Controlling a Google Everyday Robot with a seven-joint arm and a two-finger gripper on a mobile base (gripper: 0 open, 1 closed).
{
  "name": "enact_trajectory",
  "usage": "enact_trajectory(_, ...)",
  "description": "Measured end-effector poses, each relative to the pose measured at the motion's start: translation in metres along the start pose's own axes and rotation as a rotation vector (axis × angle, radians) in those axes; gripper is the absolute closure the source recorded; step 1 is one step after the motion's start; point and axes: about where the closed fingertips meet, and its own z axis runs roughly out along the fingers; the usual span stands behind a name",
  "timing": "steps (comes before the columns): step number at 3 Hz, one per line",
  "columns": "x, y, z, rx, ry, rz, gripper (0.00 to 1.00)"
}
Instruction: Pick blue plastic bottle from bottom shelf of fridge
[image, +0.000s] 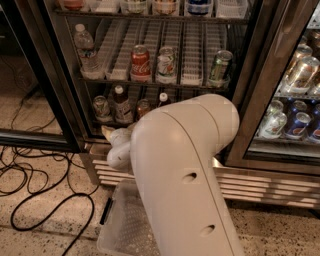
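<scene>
End effector (107, 133) sits low at the front lip of the fridge (67, 85), at the mouth of the bottom shelf (96, 122). Open or closed: open, though the bulky white arm (185, 180) covers most of it. Nothing seen held.

Blue plastic bottle (120, 104) stands upright on that shelf, just above and slightly right of the end effector, further in, apart from it. Above and slightly left of the end effector is a drink can (101, 107). Further right are a small can (144, 107) and a second white-capped bottle (162, 98), mostly hidden by the arm.

Step in hand, by my read: approach, grasp not yet made. Next move calls for rising to label height, pushing straight in along the lane, clearing both cans, then closing round the body.

Bottle look: white screw cap, dark shoulders, pale label round the body, small, slightly taller than the neighbouring can. Probably light plastic, likely to tip if nudged high.
</scene>
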Motion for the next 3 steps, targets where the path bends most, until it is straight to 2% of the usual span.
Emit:
enact_trajectory(2,-0.016,-0.013,0.018,0.097,-0.073,-0.077,0.21)
enact_trajectory(3,-0.023,-0.018,0.022,0.127,-0.099,-0.096,0.24)
